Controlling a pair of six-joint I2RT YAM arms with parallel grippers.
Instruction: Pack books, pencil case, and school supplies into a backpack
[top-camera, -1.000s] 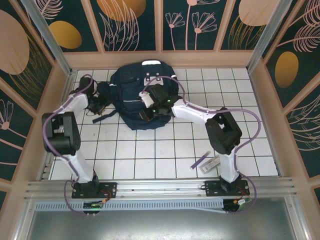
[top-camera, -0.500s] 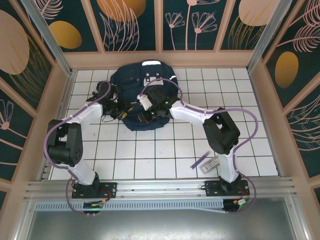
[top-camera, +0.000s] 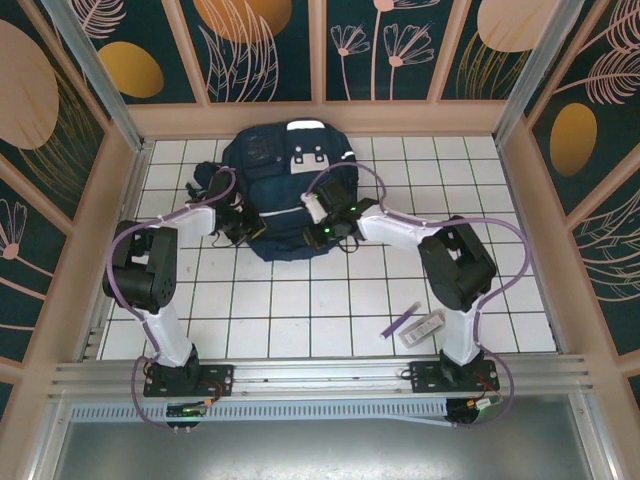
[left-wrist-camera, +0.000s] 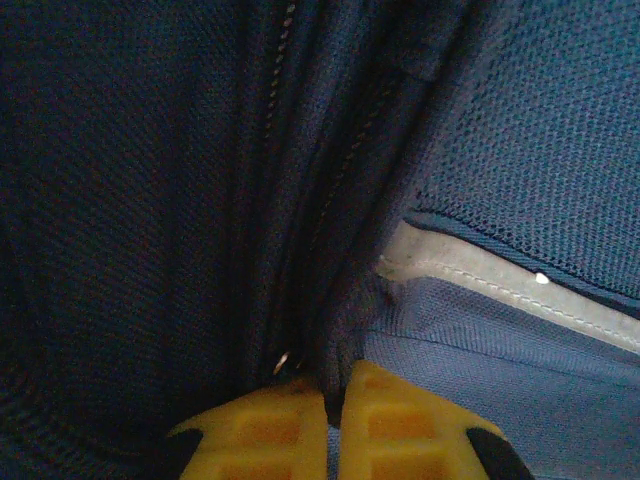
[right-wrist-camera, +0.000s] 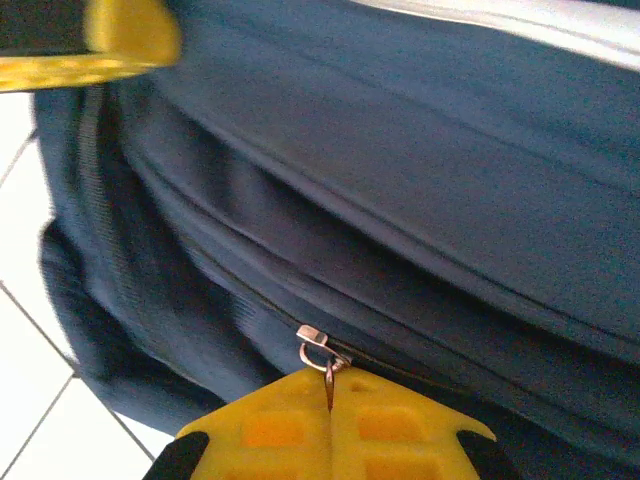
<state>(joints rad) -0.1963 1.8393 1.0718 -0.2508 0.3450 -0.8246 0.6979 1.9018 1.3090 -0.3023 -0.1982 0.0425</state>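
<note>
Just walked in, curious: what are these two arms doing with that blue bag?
Both arms are working on the navy backpack. The right gripper is pinched shut on a zipper pull, while the left gripper is pinching at a zipper seam on the backpack. A purple pen and a clear pack lie on the table, not yet packed.

One backpack, one purple pen and one clear stationery pack on one tiled counter. Two robot arms: left arm, right arm.
</note>
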